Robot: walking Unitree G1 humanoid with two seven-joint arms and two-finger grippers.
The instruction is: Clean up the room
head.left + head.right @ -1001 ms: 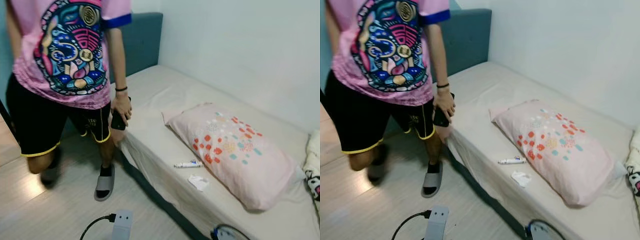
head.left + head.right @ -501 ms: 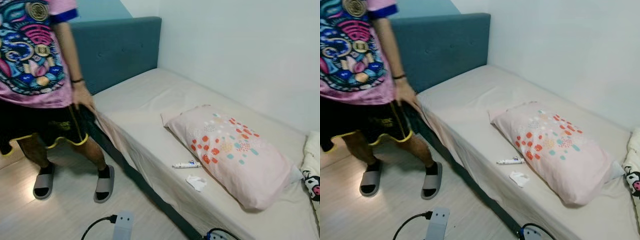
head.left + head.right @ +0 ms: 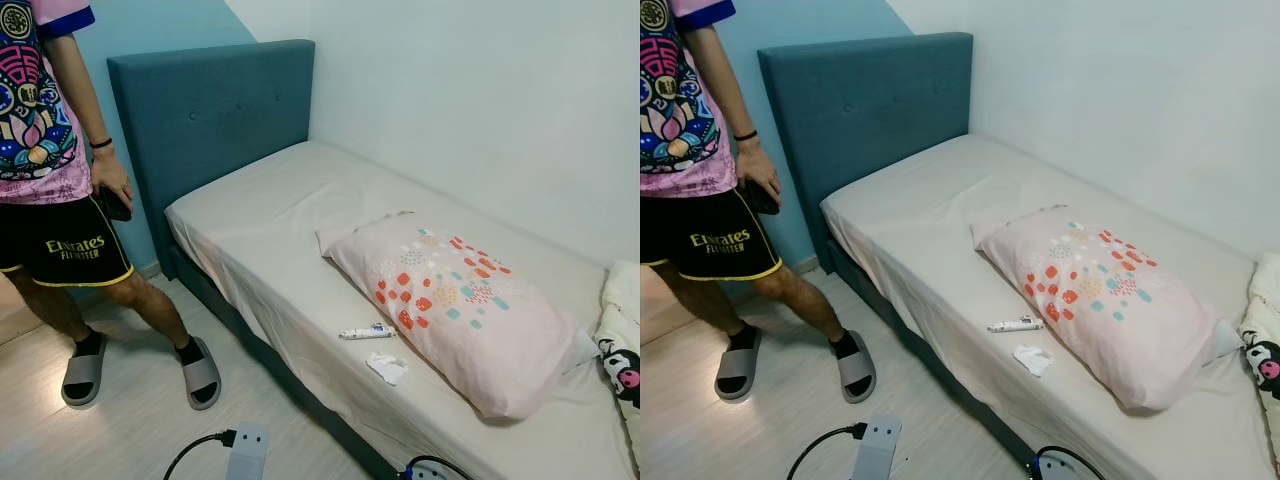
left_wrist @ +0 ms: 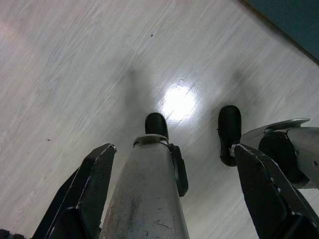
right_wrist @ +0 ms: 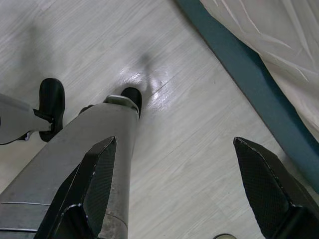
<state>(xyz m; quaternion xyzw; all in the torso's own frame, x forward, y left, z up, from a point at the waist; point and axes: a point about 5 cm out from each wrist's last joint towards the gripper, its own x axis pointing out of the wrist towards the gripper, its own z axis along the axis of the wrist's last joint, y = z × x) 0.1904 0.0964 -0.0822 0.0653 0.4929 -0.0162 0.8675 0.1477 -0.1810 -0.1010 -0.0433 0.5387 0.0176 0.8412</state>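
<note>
Left pincer [image 4: 172,191]: mine, hanging beside my leg, fingers [image 4: 92,184] spread wide, gripping nothing; pale wooden floor [image 4: 75,74] below, my own silver leg and black foot between the fingers.

Right pincer [image 5: 174,191]: likewise spread wide and unladen, over the floor close to the bed's blue base [image 5: 239,64], with the hanging sheet [image 5: 279,45] just beyond.

Bed [image 3: 270,215]: beige sheet, blue padded headboard [image 3: 210,110], set along the white wall [image 3: 480,100].

Pillow [image 3: 455,305]: pink, printed with red, orange and teal spots, lying aslant across the middle of the mattress.

Small tube [image 3: 365,332]: white, lying flat on the sheet near the bed's front edge, just beside the pillow's near side.

Crumpled paper scrap [image 3: 387,368]: white, on the sheet close to the tube and nearer the edge.

Plush toy [image 3: 622,375]: white with a black face, at the far right end of the bed, partly cut off.

Person [image 3: 50,150]: stood on the floor beside the headboard, pink printed shirt, black shorts, grey slides [image 3: 200,372], a dark object in one hand [image 3: 112,190].

Part of my left arm: grey, above the floor in front of me, black cable [image 3: 195,450] plugged in.
</note>
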